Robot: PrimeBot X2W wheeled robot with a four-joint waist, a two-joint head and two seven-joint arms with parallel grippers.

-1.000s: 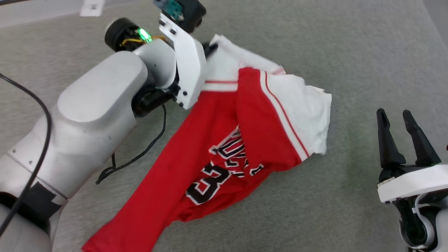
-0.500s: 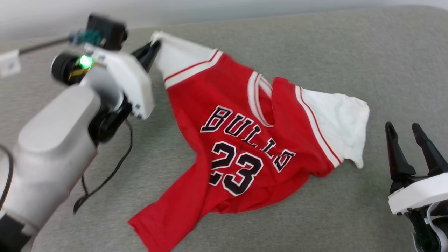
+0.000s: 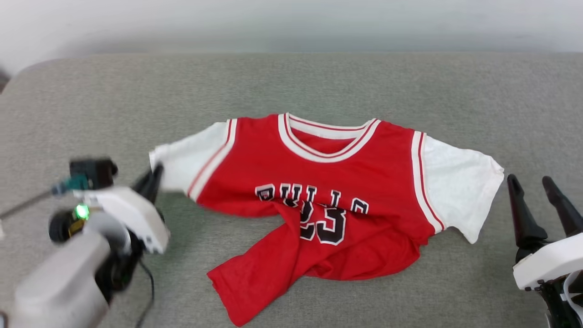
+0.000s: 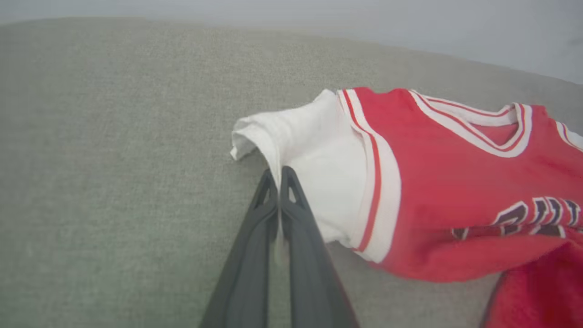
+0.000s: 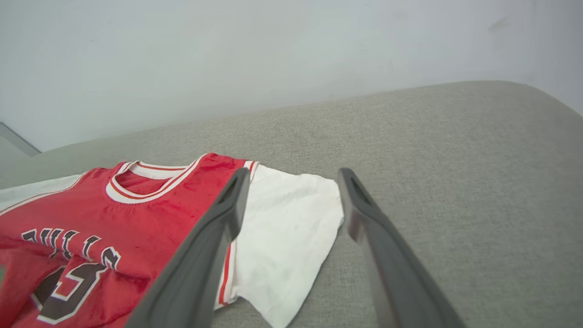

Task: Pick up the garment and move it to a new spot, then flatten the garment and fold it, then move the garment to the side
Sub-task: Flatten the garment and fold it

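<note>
The left gripper [image 3: 154, 175], fingers pinched together on the white sleeve hem at the 9 o'clock edge of the garment [image 3: 355, 182], reaches up from a low forearm at 7 o'clock, while the right gripper [image 3: 530, 184], spread and empty, stands just off the 3 o'clock sleeve, with open grey cushion [image 3: 319, 77] on every side.

Item: desk [image 3: 82, 114], topped in grey-green woven cloth, far corners rounded, a pale wall behind it.
Lying on it, before me, one article: garment [image 3: 364, 182], red with white short sleeves. Front upward, collar toward the far edge, sleeves spread to my left and right. Lower half rumpled and folded up across the black number. One red hem corner points toward me.
</note>
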